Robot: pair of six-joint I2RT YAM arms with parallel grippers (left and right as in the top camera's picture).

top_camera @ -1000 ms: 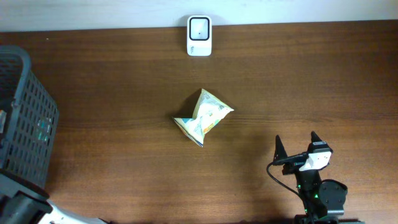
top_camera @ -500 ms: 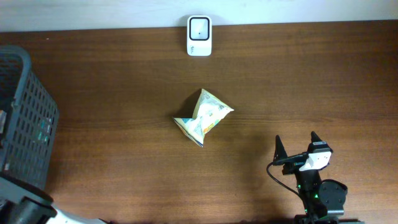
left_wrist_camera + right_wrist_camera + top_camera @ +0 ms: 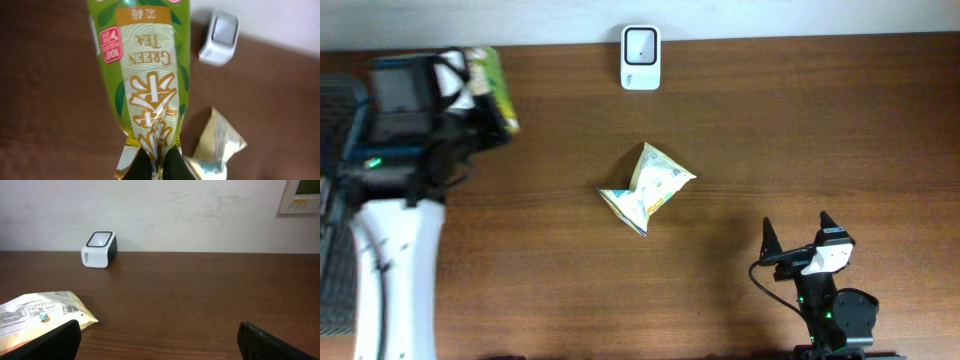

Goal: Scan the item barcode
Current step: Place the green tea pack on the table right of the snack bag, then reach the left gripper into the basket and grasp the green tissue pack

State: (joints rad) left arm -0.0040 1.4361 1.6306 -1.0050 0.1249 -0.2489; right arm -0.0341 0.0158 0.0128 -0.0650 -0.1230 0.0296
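Note:
My left gripper [image 3: 470, 92] is at the table's back left, shut on the end of a green tea packet [image 3: 494, 86]. In the left wrist view the packet [image 3: 150, 85] stretches away from the closed black fingertips [image 3: 175, 165], printed face toward the camera; no barcode shows on it. The white scanner [image 3: 641, 58] stands at the back edge, to the right of the packet, and also shows as the scanner [image 3: 220, 37] in the wrist view. My right gripper [image 3: 800, 242] rests open at the front right, holding nothing.
A crumpled yellow-and-white snack bag [image 3: 647, 188] lies mid-table, with a barcode facing the right wrist camera [image 3: 65, 311]. A dark mesh basket [image 3: 330, 290] sits at the left edge, largely hidden under my left arm. A pale wall runs behind the scanner [image 3: 99, 249].
My left arm swung into the overhead view from the lower left to the back left, carrying the green tea packet. The right arm and snack bag stayed put.

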